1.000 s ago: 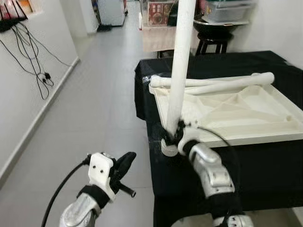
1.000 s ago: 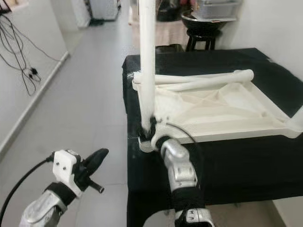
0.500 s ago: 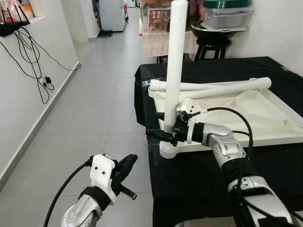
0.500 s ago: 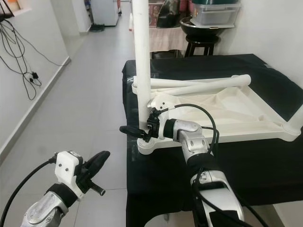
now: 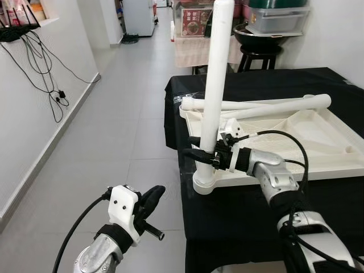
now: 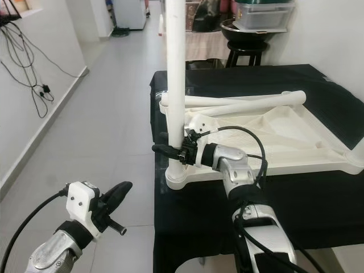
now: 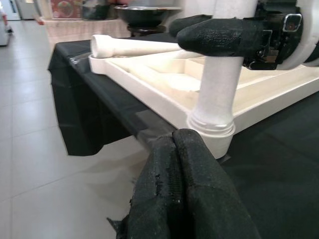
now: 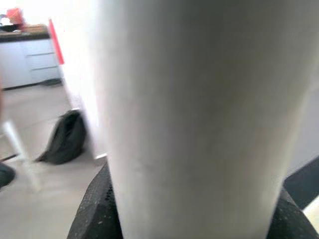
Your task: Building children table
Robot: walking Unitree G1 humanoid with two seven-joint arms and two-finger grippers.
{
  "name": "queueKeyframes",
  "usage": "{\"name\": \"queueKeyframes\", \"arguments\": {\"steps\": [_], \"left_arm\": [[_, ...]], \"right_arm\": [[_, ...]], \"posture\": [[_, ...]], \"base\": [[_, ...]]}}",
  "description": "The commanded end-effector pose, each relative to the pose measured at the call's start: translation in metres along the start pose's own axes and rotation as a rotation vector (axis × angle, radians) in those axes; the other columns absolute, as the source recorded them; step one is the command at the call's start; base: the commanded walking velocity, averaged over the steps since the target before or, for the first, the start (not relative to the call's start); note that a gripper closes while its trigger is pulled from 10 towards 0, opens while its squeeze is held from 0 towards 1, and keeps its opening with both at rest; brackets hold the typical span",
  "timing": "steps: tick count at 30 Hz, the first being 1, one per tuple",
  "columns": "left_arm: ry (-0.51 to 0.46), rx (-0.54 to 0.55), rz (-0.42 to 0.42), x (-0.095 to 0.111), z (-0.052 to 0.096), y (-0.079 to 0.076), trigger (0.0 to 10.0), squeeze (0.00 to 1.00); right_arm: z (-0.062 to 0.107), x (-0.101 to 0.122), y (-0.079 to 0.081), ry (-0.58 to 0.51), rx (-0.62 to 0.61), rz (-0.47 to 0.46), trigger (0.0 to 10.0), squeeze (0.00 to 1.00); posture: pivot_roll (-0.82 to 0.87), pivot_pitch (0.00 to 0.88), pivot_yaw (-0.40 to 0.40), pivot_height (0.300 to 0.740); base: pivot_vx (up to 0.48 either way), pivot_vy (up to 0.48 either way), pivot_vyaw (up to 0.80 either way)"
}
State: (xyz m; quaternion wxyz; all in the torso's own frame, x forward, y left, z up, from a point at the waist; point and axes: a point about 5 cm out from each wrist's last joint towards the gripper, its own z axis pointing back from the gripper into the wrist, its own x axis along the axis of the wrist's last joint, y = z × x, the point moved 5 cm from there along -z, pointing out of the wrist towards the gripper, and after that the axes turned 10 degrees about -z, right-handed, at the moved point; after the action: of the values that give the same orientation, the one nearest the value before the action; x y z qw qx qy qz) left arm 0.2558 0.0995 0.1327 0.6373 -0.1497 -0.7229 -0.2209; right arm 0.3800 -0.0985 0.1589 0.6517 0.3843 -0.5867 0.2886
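Four legs (image 5: pixel 218 85) (two upright), one tabletop (image 5: pixel 318 151)

A white plastic children's tabletop (image 5: pixel 296 136) lies upside down on the black-draped surface, its ribbed underside facing up. At its near-left corner socket (image 5: pixel 205 182) a white cylindrical leg (image 5: pixel 217 74) stands upright. Two more white tubular legs (image 5: pixel 267 105) lie flat, resting across the tabletop's far edge.

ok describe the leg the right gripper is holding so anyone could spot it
On the black-draped table lies an upturned white tabletop. At its near left corner one white table leg stands upright in its socket, clamped by the right gripper; two other legs lie flat.
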Motion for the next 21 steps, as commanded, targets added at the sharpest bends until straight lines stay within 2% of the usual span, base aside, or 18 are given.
{"name": "queueKeyframes", "arguments": {"steps": [1, 4, 5, 6, 7, 8, 9, 11, 12, 16, 18, 19, 20, 21], "left_arm": [[0.025, -0.004, -0.002, -0.005, 0.003, 0.003, 10.0, 0.0], [0.025, -0.004, -0.003, -0.005, 0.004, 0.003, 10.0, 0.0], [0.025, -0.001, -0.003, -0.005, 0.004, 0.004, 10.0, 0.0], [0.025, -0.001, -0.003, -0.005, 0.004, 0.004, 10.0, 0.0], [0.026, 0.001, -0.003, -0.005, 0.004, 0.005, 10.0, 0.0], [0.025, 0.0, -0.004, -0.005, 0.002, 0.006, 10.0, 0.0], [0.025, 0.0, -0.004, -0.005, 0.002, 0.006, 10.0, 0.0], [0.022, -0.002, -0.007, -0.005, 0.0, 0.006, 10.0, 0.0], [0.022, -0.002, -0.007, -0.005, 0.0, 0.006, 10.0, 0.0], [0.021, 0.001, -0.005, -0.005, 0.0, 0.007, 10.0, 0.0], [0.021, 0.002, -0.005, -0.005, -0.001, 0.007, 10.0, 0.0], [0.018, 0.005, -0.005, -0.005, -0.001, 0.007, 10.0, 0.0], [0.018, 0.005, -0.005, -0.005, -0.001, 0.007, 10.0, 0.0], [0.015, 0.007, -0.004, -0.004, -0.003, 0.007, 10.0, 0.0]], "right_arm": [[-0.001, -0.04, 0.002, 0.048, -0.149, -0.088, 0.0, 0.0], [-0.002, -0.045, 0.004, 0.046, -0.193, -0.089, 0.0, 0.0], [-0.005, -0.069, 0.014, 0.05, -0.369, -0.126, 0.0, 0.0], [-0.005, -0.069, 0.014, 0.05, -0.369, -0.126, 0.0, 0.0], [-0.004, -0.083, 0.02, 0.052, -0.502, -0.15, 0.0, 0.0], [-0.009, -0.094, 0.035, 0.055, -0.548, -0.159, 0.0, 0.0], [-0.009, -0.094, 0.035, 0.055, -0.548, -0.159, 0.0, 0.0], [-0.019, -0.103, 0.044, 0.067, -0.557, -0.162, 0.0, 0.0], [-0.019, -0.103, 0.044, 0.067, -0.557, -0.162, 0.0, 0.0], [-0.022, -0.082, 0.024, 0.036, -0.607, -0.129, 0.0, 0.0], [-0.021, -0.08, 0.023, 0.039, -0.62, -0.121, 0.0, 0.0], [-0.022, -0.079, 0.021, 0.05, -0.611, -0.128, 10.0, 0.0], [-0.022, -0.079, 0.021, 0.05, -0.611, -0.128, 10.0, 0.0], [-0.025, -0.074, 0.025, 0.06, -0.548, -0.157, 10.0, 1.0]], "posture": [[0.02, 0.0, 0.015, 0.74], [0.02, 0.0, 0.015, 0.74], [0.0, 0.0, 0.024, 0.74], [0.0, 0.0, 0.024, 0.74], [0.0, 0.0, 0.024, 0.74], [0.0, 0.0, 0.026, 0.74], [0.0, 0.0, 0.026, 0.74], [0.01, 0.0, 0.027, 0.74], [0.01, 0.0, 0.027, 0.74], [0.01, 0.0, 0.019, 0.74], [0.01, 0.0, 0.019, 0.74], [0.01, 0.0, 0.016, 0.74], [0.01, 0.0, 0.016, 0.74], [0.01, 0.0, 0.015, 0.74]], "base": [[0.0, 0.0, 0.0], [0.0, 0.0, 0.0], [0.0, 0.0, 0.0], [0.0, 0.0, 0.0], [0.0, 0.0, 0.0], [0.0, 0.0, 0.0], [0.0, 0.0, 0.0], [0.0, 0.0, 0.0], [0.0, 0.0, 0.0], [0.0, 0.0, 0.0], [0.0, 0.0, 0.0], [0.0, 0.0, 0.0], [0.0, 0.0, 0.0], [0.0, 0.0, 0.0]]}}
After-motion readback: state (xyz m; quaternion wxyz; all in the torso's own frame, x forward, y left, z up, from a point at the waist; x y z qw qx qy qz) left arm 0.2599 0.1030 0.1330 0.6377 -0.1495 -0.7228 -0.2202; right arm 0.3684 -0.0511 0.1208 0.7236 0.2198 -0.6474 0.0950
